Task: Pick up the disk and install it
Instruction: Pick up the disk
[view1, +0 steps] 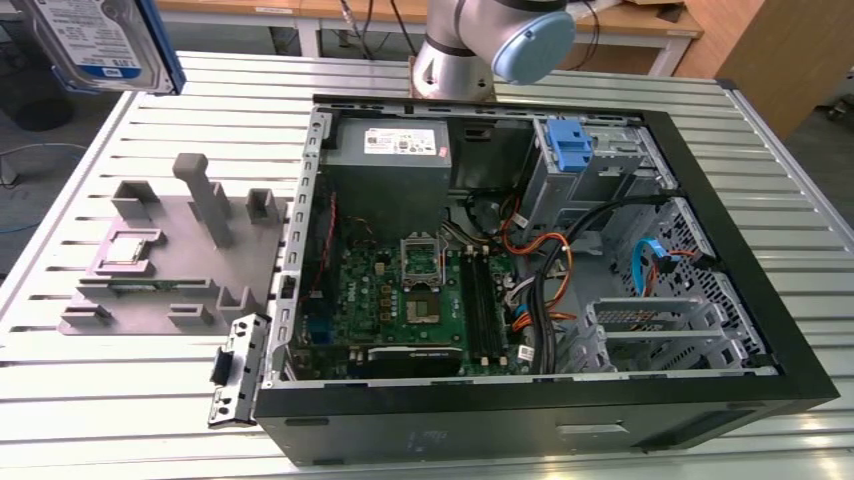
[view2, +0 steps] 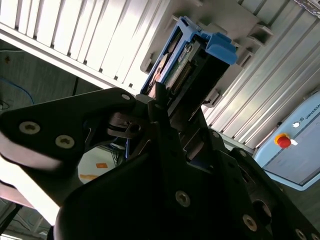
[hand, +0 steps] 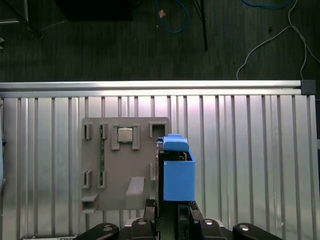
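The disk, a silver drive with a white-and-blue label in a bright blue carrier, hangs in the air at the exterior view's top left, above the table's far corner. In both wrist views my gripper is shut on one end of the disk, which sticks out from between the black fingers. Below the disk in the first wrist view lies the grey fixture plate. The arm's base and shoulder stand behind the open computer case.
The grey fixture holds a small square silver chip. Inside the case, a blue plastic bracket sits in the drive bay among cables. A silver bracket lies by the case's front corner. The slatted table's edge is near.
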